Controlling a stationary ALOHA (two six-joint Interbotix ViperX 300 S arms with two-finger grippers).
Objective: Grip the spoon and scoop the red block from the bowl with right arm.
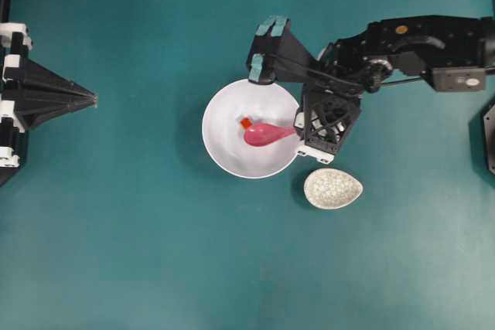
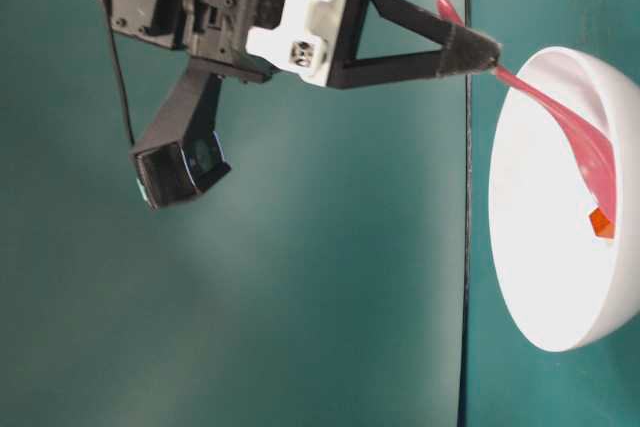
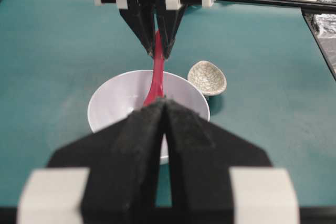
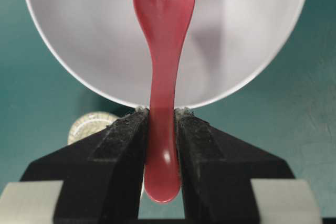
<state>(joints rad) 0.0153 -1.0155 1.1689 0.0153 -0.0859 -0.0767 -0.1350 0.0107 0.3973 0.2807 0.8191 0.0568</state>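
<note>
1. Right gripper [image 4: 162,124] is clamped on the spoon [image 1: 267,134] handle; jaws part-closed, pads tight on both sides.
2. Spoon scoop sits down inside the bowl [image 1: 224,148], tip just beside the red block [image 1: 246,123]; block looks to be at the scoop's edge, not in it.
3. Progress: grip done, scoop not yet done; block remains on the bowl floor.
4. Left gripper [image 3: 164,129] is parked well apart, fingers together, holding nothing.
5. Speckled spoon rest [image 1: 333,188] lies just beside the bowl, out of the way. Nothing blocks the scoop.
</note>
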